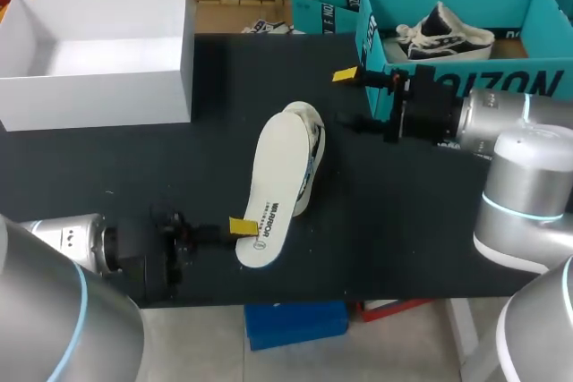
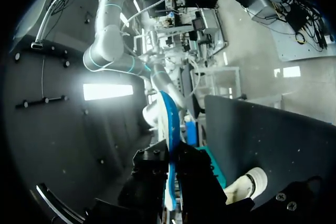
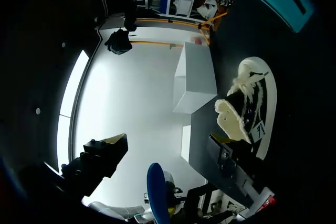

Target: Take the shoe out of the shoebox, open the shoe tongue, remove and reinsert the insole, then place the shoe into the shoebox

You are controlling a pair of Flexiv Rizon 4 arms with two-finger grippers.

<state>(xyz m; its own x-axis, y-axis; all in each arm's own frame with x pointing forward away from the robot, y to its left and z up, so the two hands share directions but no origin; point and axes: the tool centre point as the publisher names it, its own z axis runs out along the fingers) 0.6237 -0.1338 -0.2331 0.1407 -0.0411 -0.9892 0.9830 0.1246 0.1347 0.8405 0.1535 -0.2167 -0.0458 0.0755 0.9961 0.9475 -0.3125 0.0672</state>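
Observation:
A dark sneaker with a white sole [image 1: 312,154] stands upright in the middle of the black table. Its white insole [image 1: 273,185] slants across the sneaker, heel end towards me. My left gripper [image 1: 240,226] is shut on that heel end. In the left wrist view the insole [image 2: 169,129] shows edge-on, blue underneath, pinched in my left gripper [image 2: 170,182]. My right gripper [image 1: 349,97] stands open just right of the sneaker's far end, holding nothing. In the right wrist view the sneaker [image 3: 249,103] lies ahead, beside one finger of my right gripper [image 3: 168,148].
An empty white box [image 1: 98,87] stands at the back left. A teal shoebox [image 1: 372,33] with another sneaker [image 1: 443,33] inside sits at the back right, close behind my right gripper. The table's front edge runs just below my left gripper.

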